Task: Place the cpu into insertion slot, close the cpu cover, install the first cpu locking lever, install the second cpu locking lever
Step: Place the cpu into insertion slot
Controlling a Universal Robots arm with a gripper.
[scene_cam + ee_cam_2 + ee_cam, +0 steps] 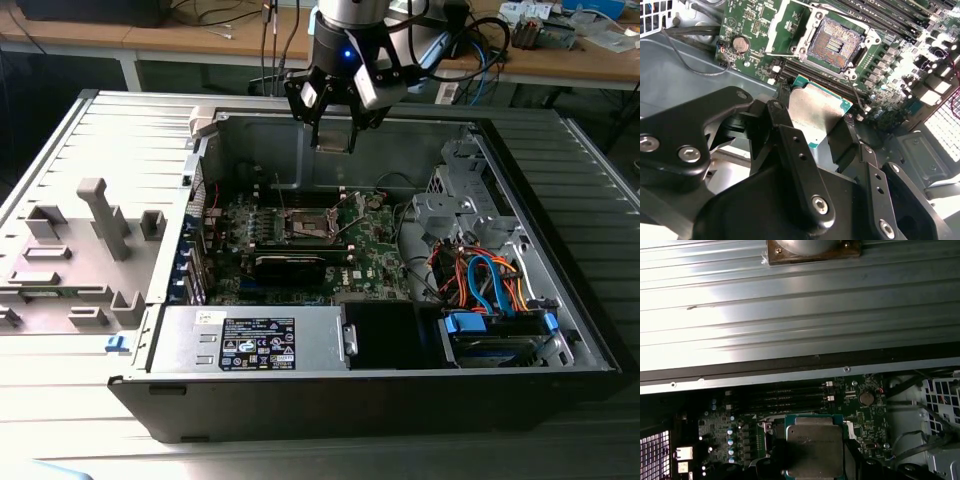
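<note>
Ribbed grey worktop carries an open computer case. The cpu, judged light, stiff and fragile, hangs clamped by opposite edges in the jaws, at 12 o'clock from the uncovered insertion slot in the exterior view. Edge hold suits it.
</note>
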